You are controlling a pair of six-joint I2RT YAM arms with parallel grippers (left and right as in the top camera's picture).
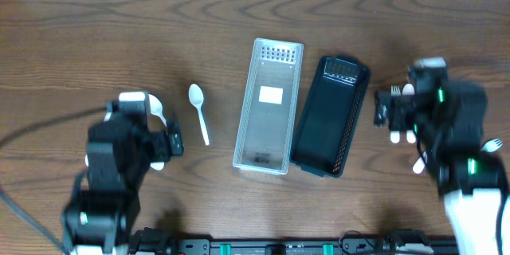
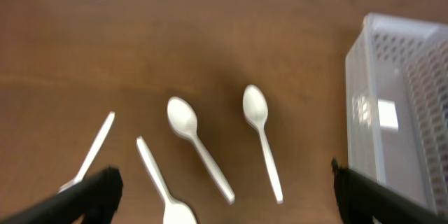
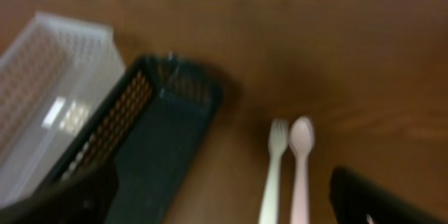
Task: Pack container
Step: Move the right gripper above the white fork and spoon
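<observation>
A clear plastic container [image 1: 268,107] and a black mesh container [image 1: 329,115] lie side by side mid-table, both without utensils in them. My left gripper [image 1: 155,131] is open and empty above several white spoons; the left wrist view shows three spoons [image 2: 198,147], [image 2: 262,136], [image 2: 164,189] and one more handle [image 2: 91,150] between and ahead of the fingers [image 2: 224,213]. My right gripper [image 1: 402,111] is open and empty over a white fork [image 3: 274,168] and a pinkish spoon [image 3: 301,161] lying parallel, right of the black container [image 3: 150,147].
One white spoon [image 1: 199,111] lies alone left of the clear container. Another white fork [image 1: 494,143] lies at the far right by the right arm. The clear container's end also shows in the left wrist view [image 2: 399,105]. The table is dark wood.
</observation>
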